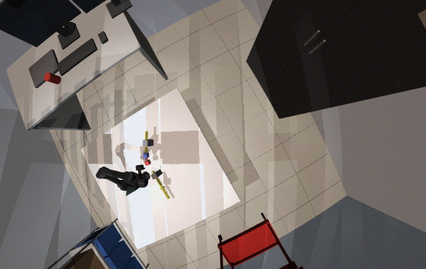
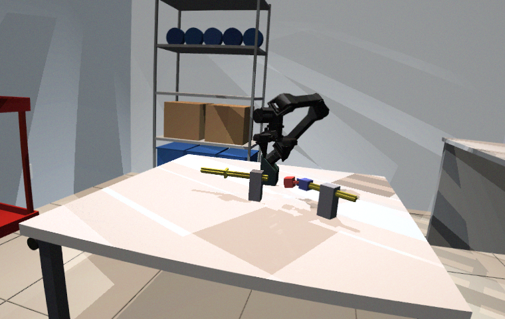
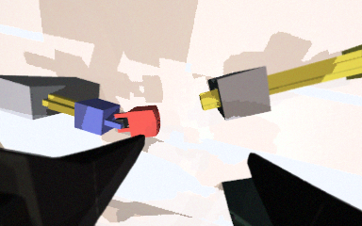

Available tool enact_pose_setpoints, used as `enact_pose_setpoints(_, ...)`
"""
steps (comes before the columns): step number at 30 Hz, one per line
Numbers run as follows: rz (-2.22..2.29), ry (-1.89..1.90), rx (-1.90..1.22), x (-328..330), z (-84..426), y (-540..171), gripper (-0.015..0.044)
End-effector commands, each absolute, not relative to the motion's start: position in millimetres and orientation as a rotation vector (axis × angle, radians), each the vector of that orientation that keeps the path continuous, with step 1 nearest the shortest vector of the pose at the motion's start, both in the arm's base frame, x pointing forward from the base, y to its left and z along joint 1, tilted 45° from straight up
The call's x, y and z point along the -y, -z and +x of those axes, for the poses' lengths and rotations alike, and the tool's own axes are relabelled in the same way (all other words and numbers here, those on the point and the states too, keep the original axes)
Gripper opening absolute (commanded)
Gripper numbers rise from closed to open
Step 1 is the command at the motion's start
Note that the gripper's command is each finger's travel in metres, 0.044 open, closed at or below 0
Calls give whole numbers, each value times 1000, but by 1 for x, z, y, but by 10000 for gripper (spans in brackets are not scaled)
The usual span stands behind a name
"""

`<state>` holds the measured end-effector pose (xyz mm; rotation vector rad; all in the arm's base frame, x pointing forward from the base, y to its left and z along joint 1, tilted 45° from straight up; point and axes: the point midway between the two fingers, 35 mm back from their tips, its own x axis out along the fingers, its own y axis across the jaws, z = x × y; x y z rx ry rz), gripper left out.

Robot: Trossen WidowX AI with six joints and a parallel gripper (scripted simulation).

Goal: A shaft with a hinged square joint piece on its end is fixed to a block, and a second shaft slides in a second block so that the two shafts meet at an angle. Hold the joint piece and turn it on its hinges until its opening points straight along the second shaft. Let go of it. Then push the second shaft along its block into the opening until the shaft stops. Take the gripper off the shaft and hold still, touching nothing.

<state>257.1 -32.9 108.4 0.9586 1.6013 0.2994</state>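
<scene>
The red joint piece (image 1: 147, 162) (image 2: 289, 182) (image 3: 144, 121) hangs on the blue hinge part (image 1: 146, 155) (image 2: 305, 184) (image 3: 93, 115) at the first yellow shaft's (image 1: 146, 134) (image 2: 348, 195) (image 3: 62, 104) end. Its dark open side faces roughly toward the second shaft (image 1: 163, 190) (image 2: 215, 171) (image 3: 305, 74); exact alignment cannot be told. A gap separates them. The second shaft's near end sticks slightly out of its grey block (image 1: 156, 174) (image 2: 256, 185) (image 3: 245, 92). My gripper (image 3: 194, 148) is open and empty, above and to the robot's side of the gap, clear of both.
The first shaft's grey block (image 1: 147, 142) (image 2: 327, 201) (image 3: 13, 99) stands on the white table (image 1: 181, 196) (image 2: 136, 221). The second shaft carries a small yellow collar (image 2: 226, 172) on its outer part. Shelving, a desk and a red cart (image 1: 248, 243) stand beyond the table.
</scene>
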Motion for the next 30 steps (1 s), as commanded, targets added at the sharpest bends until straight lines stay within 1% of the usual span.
enact_pose_setpoints(1, 1064, -208, -1633, 32, 257, -107, 440)
enact_pose_setpoints(30, 1733, 521, -1764, 26, 257, -99, 440)
